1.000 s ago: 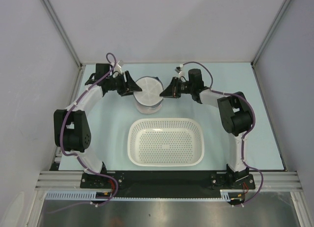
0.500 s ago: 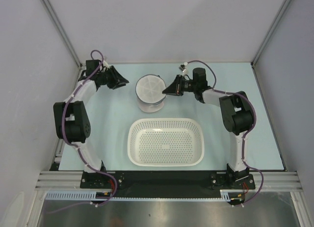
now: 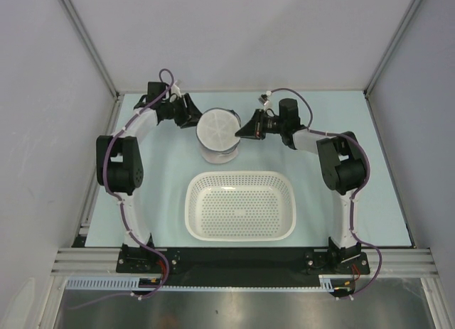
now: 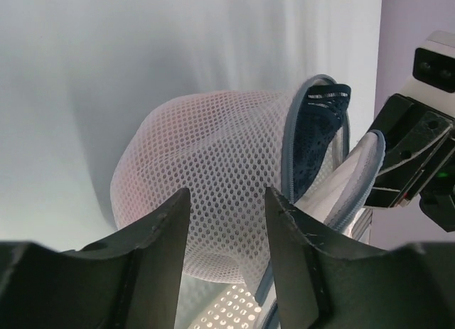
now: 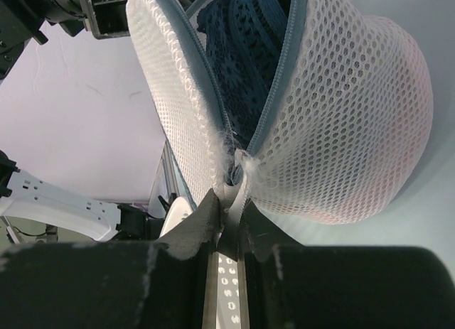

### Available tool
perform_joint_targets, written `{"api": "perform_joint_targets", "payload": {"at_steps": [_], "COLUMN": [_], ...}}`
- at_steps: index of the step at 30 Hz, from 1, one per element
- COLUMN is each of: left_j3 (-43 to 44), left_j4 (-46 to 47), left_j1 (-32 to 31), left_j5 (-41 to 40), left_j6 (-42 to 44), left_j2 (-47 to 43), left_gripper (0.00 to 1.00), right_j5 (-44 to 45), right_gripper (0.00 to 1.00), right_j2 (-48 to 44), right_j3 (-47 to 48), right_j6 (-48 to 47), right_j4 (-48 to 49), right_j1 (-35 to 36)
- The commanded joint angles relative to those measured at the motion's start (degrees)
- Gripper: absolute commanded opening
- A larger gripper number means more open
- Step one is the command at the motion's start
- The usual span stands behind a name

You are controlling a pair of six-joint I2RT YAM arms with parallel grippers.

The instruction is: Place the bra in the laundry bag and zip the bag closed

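A: L→R pls. Our left hand (image 4: 227, 197)?
B: Released. Fingers (image 4: 162, 236) spread wide, and we see the mesh body of the laundry bag (image 3: 217, 136) beyond the gap. The hand sits at the bag's left side, toward the far-left of the bench (image 3: 156, 173). Top view puts it just beside the mesh. Contact y/n: we can't tell.
A: Bag pos?
B: Far-centre of the bench, betw both hands. It's just beyond the white perforated basket (image 3: 240, 205) and apart from it.
A: Bra?
B: The bra (image 5: 238, 38) is inside the bag. It's dark blue lace, showing thru the gap betw the body and the flap lid (image 5: 170, 94). Zip isn't closed: the lid stands off the body, and the gap widens away from our right hand.
A: Right hand (image 5: 229, 201)?
B: Clenched on the bag's zip rim, at the spot where lid and body meet, approaching from the bag's right. Jaws are pinched tight w/ mesh and grey zip tape betw them. Whether we've got the zip pull itself or just rim fabric, we can't tell.
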Motion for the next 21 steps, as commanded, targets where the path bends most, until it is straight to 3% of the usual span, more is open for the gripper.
{"api": "perform_joint_targets", "payload": {"at_steps": [1,10,15,18,19,21], "left_j3": [-1.3,0.7,5.5,8.4,9.3,11.5], "left_j4": [2.1,-1.9,-8.2,-11.1,-12.9,-14.1], "left_j1": [0.0,-2.2,-4.7,-5.2,-5.2,-5.2], "left_j5": [3.7,0.7,-7.8,-12.1,-13.5,-16.1], "left_j6": [2.2,5.3,9.0,9.7,10.1,10.9], "left_j2": [-5.1,-5.4,-1.5,0.4,0.7,0.3], "left_gripper": [0.54,0.63,0.63,0.5,0.35,0.2], "right_j5": [-1.3,-1.3,-1.0,-0.8,-0.5,0.7], "right_gripper": [0.12,0.11,0.1,0.06,0.05,0.03], "right_j2": [0.5,0.4,0.2,0.2,0.1,-0.4], "right_j3": [3.3,4.8,4.7,5.0,5.3,6.0], "right_j6": [-0.2,-1.5,-1.5,-1.4,-1.8,-3.6], "right_j4": [1.8,-0.6,-0.7,-1.3,-2.0,-5.1], "right_j1": [0.2,0.9,0.9,1.1,1.1,1.2]}}
